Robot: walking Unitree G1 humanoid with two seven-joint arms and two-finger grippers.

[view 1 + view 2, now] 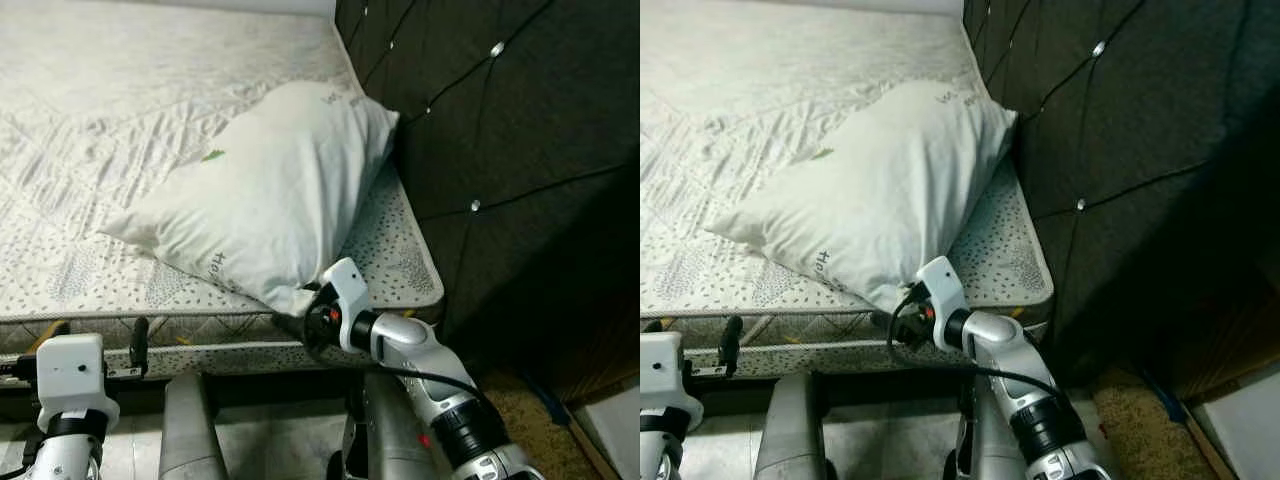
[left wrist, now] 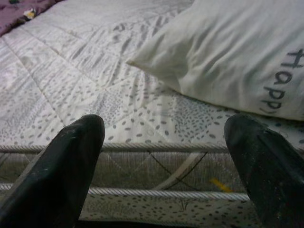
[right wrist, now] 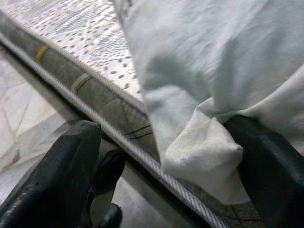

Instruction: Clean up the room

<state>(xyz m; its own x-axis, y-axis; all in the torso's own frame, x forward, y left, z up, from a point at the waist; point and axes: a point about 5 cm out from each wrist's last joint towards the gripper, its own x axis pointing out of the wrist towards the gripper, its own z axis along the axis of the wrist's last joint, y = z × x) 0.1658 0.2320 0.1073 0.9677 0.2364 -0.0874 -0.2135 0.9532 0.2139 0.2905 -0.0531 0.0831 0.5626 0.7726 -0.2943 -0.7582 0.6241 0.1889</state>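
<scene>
A white pillow [image 1: 265,190] printed with grey lettering lies on the bare quilted mattress [image 1: 90,120], tilted up against the headboard. Its near corner [image 3: 204,152] hangs over the mattress's front edge. My right gripper [image 1: 300,312] is at that corner. It stands open, and in the right wrist view [image 3: 164,142] the corner sits between its fingers, resting against one finger [image 3: 266,161]. My left gripper [image 1: 95,332] is low at the mattress's front edge on the left, open and holding nothing; the left wrist view [image 2: 166,128] looks across the mattress at the pillow [image 2: 237,52].
A dark tufted headboard [image 1: 500,130] rises along the mattress's right side. Pale tiled floor [image 3: 23,123] lies below the bed's front edge. A brown rug [image 1: 530,400] covers the floor at lower right. Purple cloth [image 2: 19,12] lies at the mattress's far corner.
</scene>
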